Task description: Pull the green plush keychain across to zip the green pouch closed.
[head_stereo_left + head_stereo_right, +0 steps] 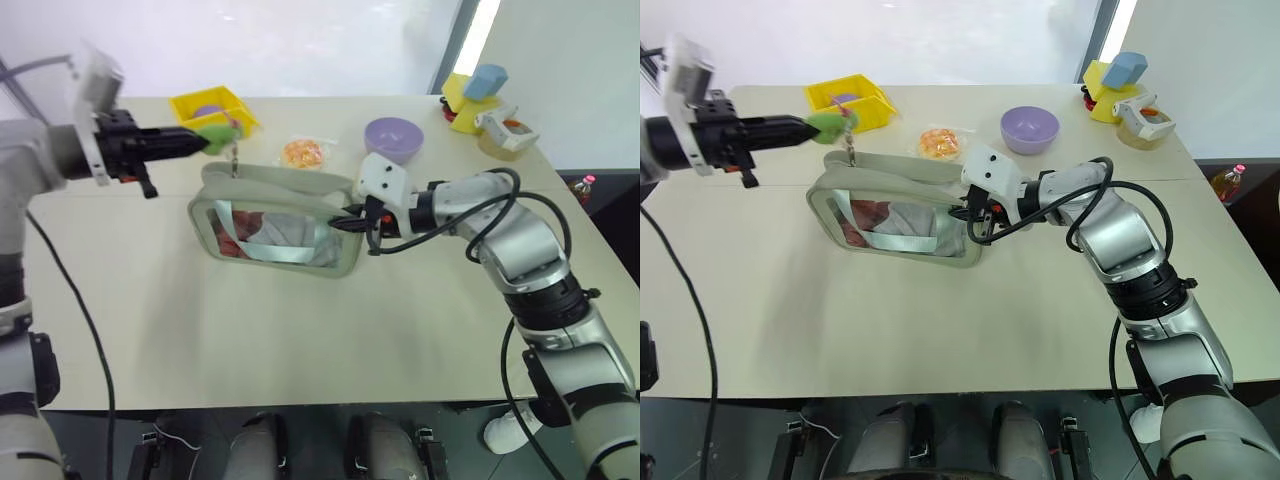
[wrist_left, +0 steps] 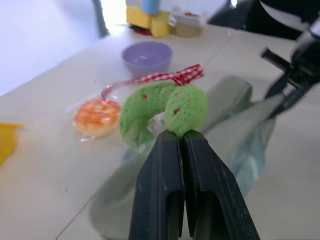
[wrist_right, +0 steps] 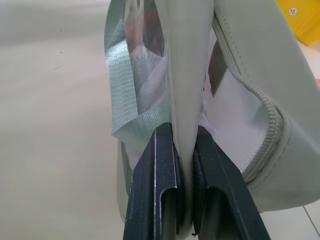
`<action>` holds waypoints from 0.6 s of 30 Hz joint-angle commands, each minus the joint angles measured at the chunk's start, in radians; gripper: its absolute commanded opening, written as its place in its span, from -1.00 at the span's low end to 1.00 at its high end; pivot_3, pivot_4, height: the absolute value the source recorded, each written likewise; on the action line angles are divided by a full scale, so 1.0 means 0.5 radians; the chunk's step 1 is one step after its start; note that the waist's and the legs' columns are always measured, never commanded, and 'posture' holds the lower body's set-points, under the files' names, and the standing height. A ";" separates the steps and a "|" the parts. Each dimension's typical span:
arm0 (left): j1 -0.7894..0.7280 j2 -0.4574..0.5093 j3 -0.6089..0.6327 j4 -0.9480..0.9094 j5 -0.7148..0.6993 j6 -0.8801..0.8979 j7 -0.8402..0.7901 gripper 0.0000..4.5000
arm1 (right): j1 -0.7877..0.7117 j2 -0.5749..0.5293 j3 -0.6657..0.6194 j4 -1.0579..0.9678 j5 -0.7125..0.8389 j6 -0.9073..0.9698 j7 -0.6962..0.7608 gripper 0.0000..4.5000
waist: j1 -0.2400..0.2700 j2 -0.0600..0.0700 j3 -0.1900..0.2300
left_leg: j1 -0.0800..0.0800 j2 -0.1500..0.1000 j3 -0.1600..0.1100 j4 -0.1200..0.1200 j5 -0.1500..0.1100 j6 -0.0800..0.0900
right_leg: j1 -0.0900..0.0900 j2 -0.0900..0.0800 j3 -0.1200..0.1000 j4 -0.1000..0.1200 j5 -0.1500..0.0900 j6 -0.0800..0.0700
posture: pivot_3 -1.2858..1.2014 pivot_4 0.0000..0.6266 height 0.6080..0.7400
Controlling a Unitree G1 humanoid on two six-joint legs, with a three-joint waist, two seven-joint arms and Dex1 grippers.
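Currently the small lime-green fuzzy plush keychain (image 2: 162, 111), tied with a red checked ribbon, is pinched between the closed black fingers of the left gripper (image 1: 196, 142). It is held just above the left end of the pale sage-green fabric pouch with clear plastic window sides (image 1: 275, 232), to which it is joined by a short metal chain. The pouch is stood on its edge near the middle of the beige table (image 1: 300, 340), with red contents seen through the window.

The right gripper (image 1: 965, 213) is clamped shut on the fabric wall at the pouch's opposite end, as is shown in the right wrist view, where the zipper teeth are seen beside the pinched panel.

Several failures are judged possible from here. The plush is soft and is gripped only at its lower edge, so it could be squeezed out under load. If the pull is angled upward rather than along the zipper line, the slider could be jammed or the pouch lifted. Should the right-hand hold slip, the whole pouch would be dragged across instead of being zipped.
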 commanded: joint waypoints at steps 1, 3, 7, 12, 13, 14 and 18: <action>-0.011 0.002 -0.104 -0.109 0.051 -0.093 -0.067 -0.98 | -0.071 0.023 -0.016 0.001 -0.021 -0.053 -0.005 -1.00 | 0.000 0.000 0.000 | 0.000 0.000 0.000 0.000 0.000 0.000 | 0.000 0.000 0.000 0.000 0.000 0.000 | 0.03 -0.52 1.00; 0.017 0.026 -0.182 -0.110 0.140 -0.203 -0.109 -0.98 | -0.072 0.026 -0.020 0.004 -0.026 -0.058 -0.005 -1.00 | 0.000 0.000 0.000 | 0.000 0.000 0.000 0.000 0.000 0.000 | 0.000 0.000 0.000 -0.001 0.000 0.000 | 0.03 -0.52 1.00; 0.008 0.004 -0.231 -0.035 0.256 -0.343 -0.099 -0.98 | -0.074 0.039 -0.039 -0.011 -0.018 -0.038 -0.007 -1.00 | 0.004 0.000 0.000 | 0.000 0.000 0.000 0.000 0.000 0.000 | 0.000 0.000 0.000 -0.001 0.000 0.000 | 0.03 -0.52 1.00; -0.013 0.008 -0.228 0.022 0.307 -0.399 -0.111 -0.15 | -0.076 0.059 -0.051 -0.007 -0.013 -0.026 -0.016 -1.00 | 0.003 0.000 0.000 | 0.000 0.000 0.000 0.000 0.000 0.000 | 0.000 0.000 0.000 -0.001 0.000 0.000 | 0.03 -0.52 1.00; -0.017 0.008 -0.225 0.030 0.312 -0.400 -0.113 0.09 | -0.076 0.061 -0.050 -0.002 -0.017 -0.030 -0.017 -1.00 | 0.003 0.000 0.000 | 0.000 0.000 0.000 0.000 0.000 0.000 | 0.000 0.000 0.000 -0.001 0.000 0.000 | 0.03 -0.52 1.00; -0.024 0.011 -0.212 0.029 0.303 -0.372 -0.108 0.30 | -0.076 0.065 -0.049 0.002 -0.018 -0.032 -0.019 -1.00 | 0.004 0.000 0.000 | 0.000 0.000 0.000 0.000 0.000 0.000 | 0.000 0.000 0.000 -0.001 0.000 0.000 | 0.03 -0.52 1.00; -0.018 0.078 -0.148 -0.013 0.268 -0.266 -0.121 0.99 | -0.073 0.088 -0.053 0.011 -0.014 -0.038 -0.027 -1.00 | 0.000 0.000 0.000 | 0.000 0.000 0.000 0.000 0.000 0.000 | 0.000 0.000 0.000 -0.001 0.000 0.000 | 0.03 -0.52 1.00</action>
